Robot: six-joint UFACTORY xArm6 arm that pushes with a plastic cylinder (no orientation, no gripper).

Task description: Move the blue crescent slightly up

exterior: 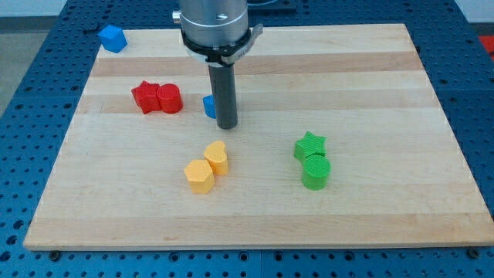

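Note:
The blue crescent (pixel 208 106) lies near the board's middle, mostly hidden behind my dark rod; only its left edge shows. My tip (pixel 226 126) rests on the board just right of and slightly below the crescent, touching or nearly touching it.
A red star (pixel 144 96) and a red cylinder-like block (pixel 169 99) sit together left of the crescent. Two yellow blocks (pixel 207 167) lie below my tip. A green star (pixel 309 146) and green cylinder (pixel 316 171) lie at the right. A blue cube (pixel 113 38) sits at the top left corner of the wooden board (pixel 386 93).

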